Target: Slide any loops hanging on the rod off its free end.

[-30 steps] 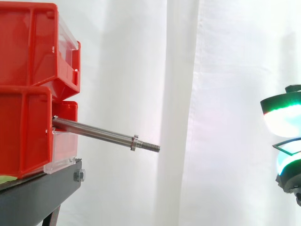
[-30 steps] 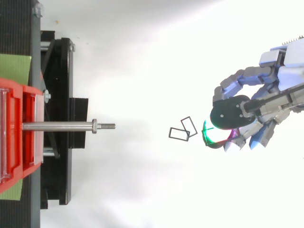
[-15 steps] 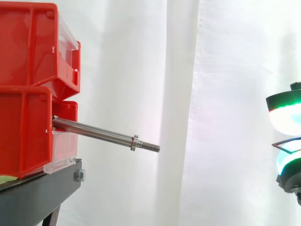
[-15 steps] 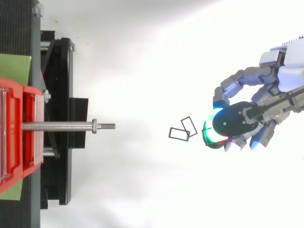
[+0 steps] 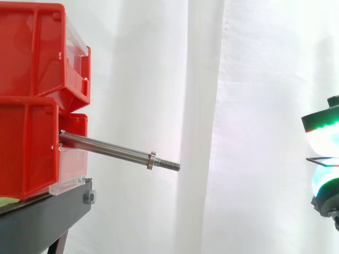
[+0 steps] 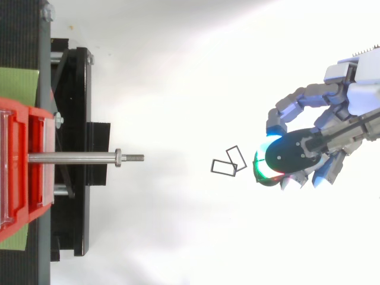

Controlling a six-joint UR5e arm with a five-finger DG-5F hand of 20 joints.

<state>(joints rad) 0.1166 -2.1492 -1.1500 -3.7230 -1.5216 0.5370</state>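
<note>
**Q:** Rod status?

**A:** Rod [image 5: 106, 148] is bare from the bin [image 5: 32, 153] out to its threaded tip. Nothing hangs on it.

**Q:** And the loops?

**A:** Two thin wire loops [image 6: 228, 161], well apart from the free end, at my hand [image 6: 344, 83]. My fingers are curled, and I seem to have the loops nipped by one edge between the glowing pads [image 5: 322, 138]. Most of the wire sticks out toward the rod.

**Q:** How to do this step well?

**A:** I judge that removal is done and only set-down is left. The hold is thin and at an edge, so the loops could swing or slip, and I should hold the pinch steady. Travel away from the tip, not back across it, so nothing snags the thread. Open only over the landing spot.
</note>
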